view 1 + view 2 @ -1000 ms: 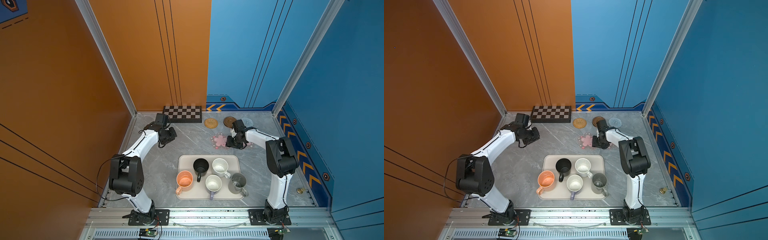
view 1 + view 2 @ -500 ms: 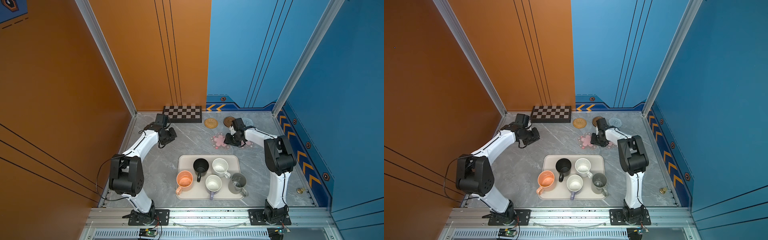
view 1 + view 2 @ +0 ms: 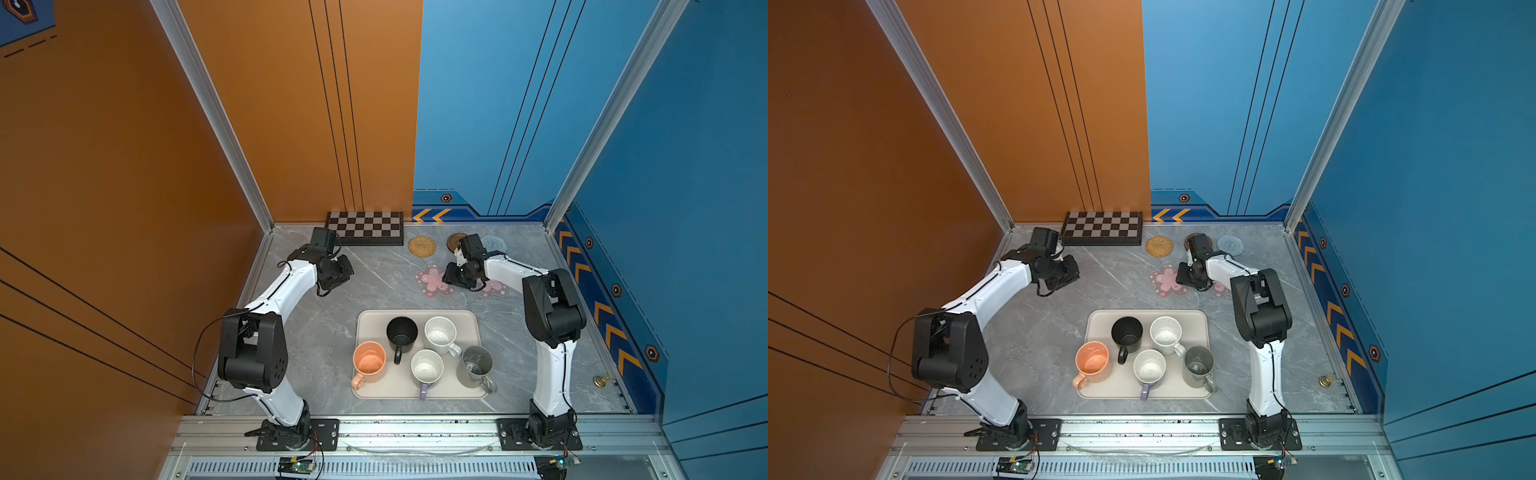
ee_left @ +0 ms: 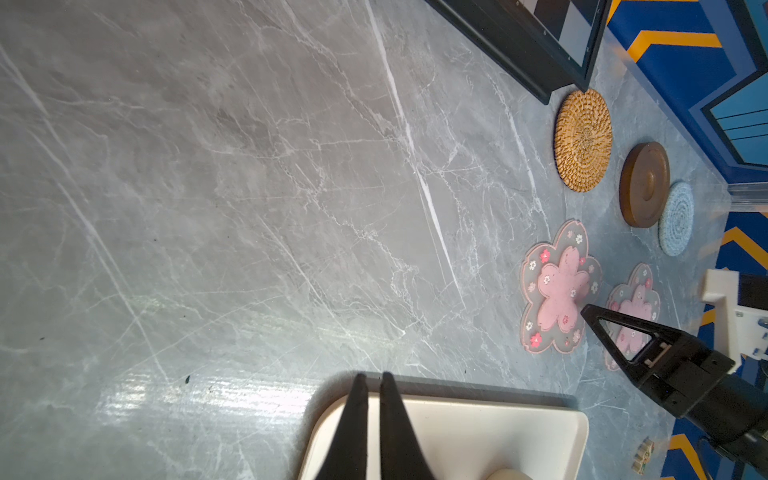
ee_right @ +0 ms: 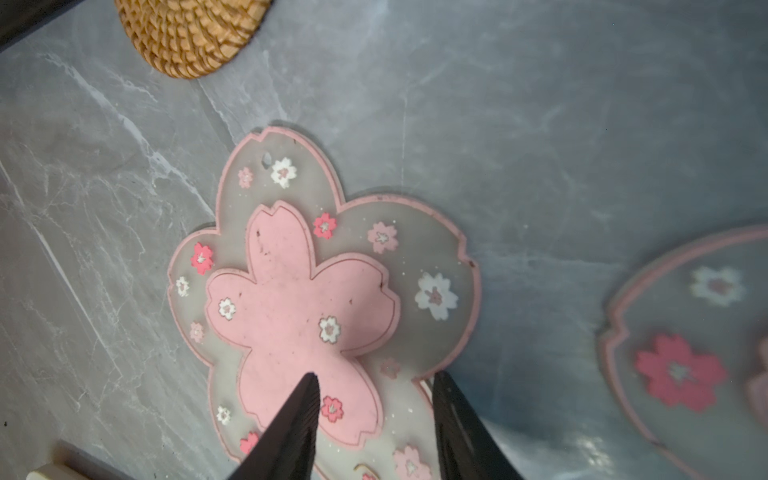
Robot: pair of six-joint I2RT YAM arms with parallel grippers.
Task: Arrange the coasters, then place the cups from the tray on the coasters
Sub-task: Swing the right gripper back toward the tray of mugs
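Straddling a petal of the pink blossom coaster point(image 5: 291, 299), the right gripper point(image 5: 376, 378) stands spread, probably to shift it from the second blossom coaster point(image 5: 685, 353) (just beside it). The left gripper point(image 4: 373, 376) hangs pressed together, empty, above the worktop point(image 4: 249, 208). The cups point(image 3: 439, 332) sit on the tray point(image 3: 469, 328).

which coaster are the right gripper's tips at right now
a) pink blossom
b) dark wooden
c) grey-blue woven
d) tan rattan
a: in the right wrist view the right gripper has its jaws parted, tips down on the edge of a pink blossom coaster.
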